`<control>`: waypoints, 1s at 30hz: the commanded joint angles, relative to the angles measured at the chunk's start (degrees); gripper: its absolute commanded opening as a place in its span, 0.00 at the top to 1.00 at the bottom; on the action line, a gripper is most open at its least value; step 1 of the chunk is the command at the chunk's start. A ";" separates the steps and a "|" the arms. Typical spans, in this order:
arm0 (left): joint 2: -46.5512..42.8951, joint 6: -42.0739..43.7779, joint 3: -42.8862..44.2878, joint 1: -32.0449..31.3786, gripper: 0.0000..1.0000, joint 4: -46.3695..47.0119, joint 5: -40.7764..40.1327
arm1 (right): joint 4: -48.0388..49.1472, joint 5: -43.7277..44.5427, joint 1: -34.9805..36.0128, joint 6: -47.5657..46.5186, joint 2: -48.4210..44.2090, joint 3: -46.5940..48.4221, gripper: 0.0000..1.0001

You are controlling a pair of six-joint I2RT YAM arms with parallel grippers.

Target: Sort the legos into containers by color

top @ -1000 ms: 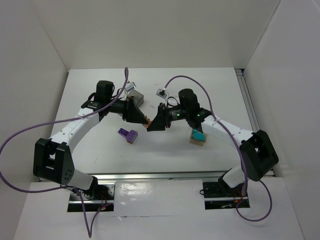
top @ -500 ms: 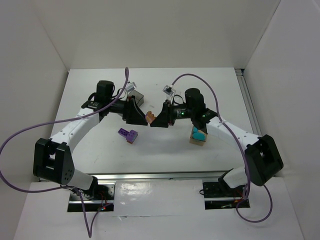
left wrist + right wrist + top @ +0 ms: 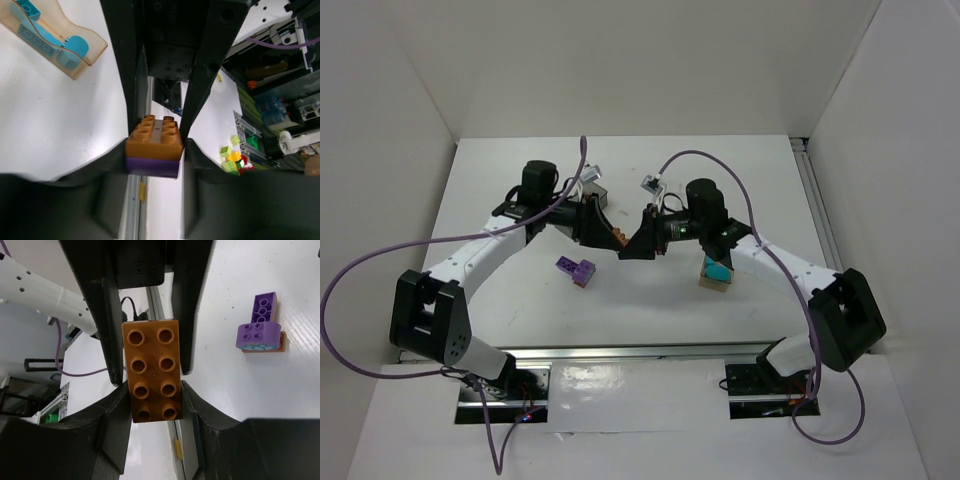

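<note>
An orange-brown brick [image 3: 621, 240] is held above the table between my two grippers, which meet tip to tip. In the left wrist view it sits on a purple brick [image 3: 152, 167], and my left gripper [image 3: 154, 152] is shut on this pair. In the right wrist view my right gripper [image 3: 152, 390] is shut on the orange-brown brick [image 3: 151, 372] from the opposite side. In the top view the left gripper [image 3: 605, 232] and the right gripper [image 3: 638, 243] face each other. A tan container [image 3: 716, 272] holds teal bricks [image 3: 35, 30].
A purple brick stack [image 3: 576, 270] on a brown base lies on the table left of centre, also in the right wrist view [image 3: 259, 330]. A dark smoky container [image 3: 599, 196] stands behind the left gripper. White walls surround the table.
The left arm has moved right and the right gripper has shifted slightly, so the two grippers now press closer together around the brick. The brick has lifted a little.
</note>
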 commanded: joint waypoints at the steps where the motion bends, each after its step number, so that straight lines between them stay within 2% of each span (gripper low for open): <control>1: 0.15 -0.07 0.45 -0.54 0.59 4.11 2.47 | 2.44 -1.45 0.72 -0.40 0.62 1.59 0.85; 4: 0.15 0.54 0.45 -0.54 0.78 2.79 1.94 | 2.44 -0.84 0.72 -0.40 0.62 1.59 0.85; 5: 0.15 1.24 0.45 -0.54 0.89 2.26 1.94 | 2.44 -0.32 0.72 -0.40 0.62 1.59 0.85; 7: 0.15 2.03 0.98 -0.54 0.91 0.59 1.94 | 2.44 0.21 0.72 -0.40 0.10 1.07 0.86; 9: 0.15 2.57 1.51 -0.54 0.85 -0.81 1.94 | 2.44 0.21 0.72 -0.40 -0.44 1.07 0.86; 11: 0.15 3.10 1.51 -0.54 0.73 -0.82 1.41 | 2.44 0.21 0.72 -0.40 -0.44 1.07 0.86; 14: 0.15 3.62 1.51 -0.54 0.63 -1.34 1.41 | 1.82 0.21 0.19 -0.93 -1.05 0.54 0.86; 22: -0.38 4.15 1.51 -0.01 0.62 -1.87 2.03 | 0.69 0.21 -0.34 -1.45 -1.58 0.54 0.86; 24: -0.38 4.15 1.51 -0.01 0.48 -1.87 2.64 | 0.68 0.21 -0.86 -1.46 -1.58 0.54 0.86; 26: -0.90 4.15 1.51 -0.01 0.42 -1.87 2.64 | 0.68 0.21 -0.87 -1.46 -1.58 0.54 0.86; 30: -1.43 4.15 1.51 0.52 0.43 -1.87 2.64 | 0.68 0.21 -0.87 -1.46 -1.58 0.54 0.86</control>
